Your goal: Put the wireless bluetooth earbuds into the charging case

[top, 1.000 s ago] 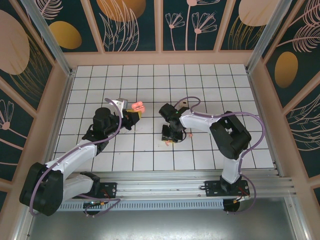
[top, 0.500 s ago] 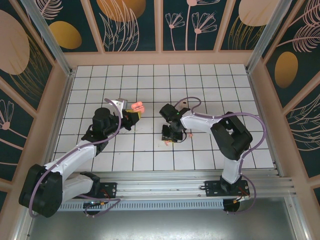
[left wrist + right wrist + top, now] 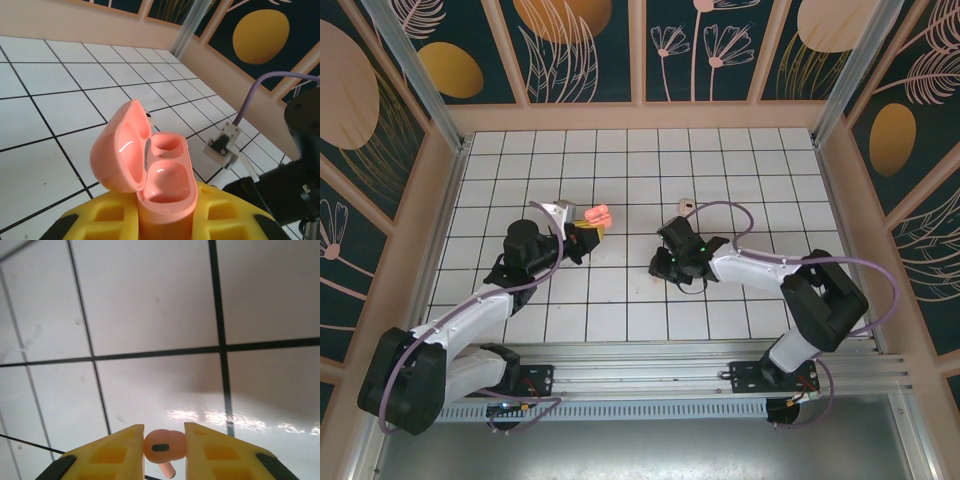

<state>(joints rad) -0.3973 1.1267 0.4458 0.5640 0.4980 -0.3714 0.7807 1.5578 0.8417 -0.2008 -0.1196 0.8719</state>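
Note:
My left gripper [image 3: 586, 230] [image 3: 165, 212] is shut on the salmon-pink charging case [image 3: 162, 182] [image 3: 594, 214] and holds it upright. The case's lid is swung open to the left, and both wells are empty. Right of it, low over the tiled floor, my right gripper [image 3: 660, 268] [image 3: 164, 444] is shut on one salmon-pink earbud [image 3: 161, 446]. The yellow fingers [image 3: 112, 455] pinch the earbud's round head, and its stem points down. The earbud is hard to make out in the top view. The other earbuds are hidden or out of view.
A small beige item [image 3: 688, 207] lies on the white tiles behind the right arm. Peach walls [image 3: 640, 116] close off the floor on three sides. The right arm's wrist [image 3: 280, 195] with its purple cable stands close to the case's right.
The right arm has lifted its gripper a little and turned it. Its jaws have narrowed on the pink earbud. The left arm and the case have held still.

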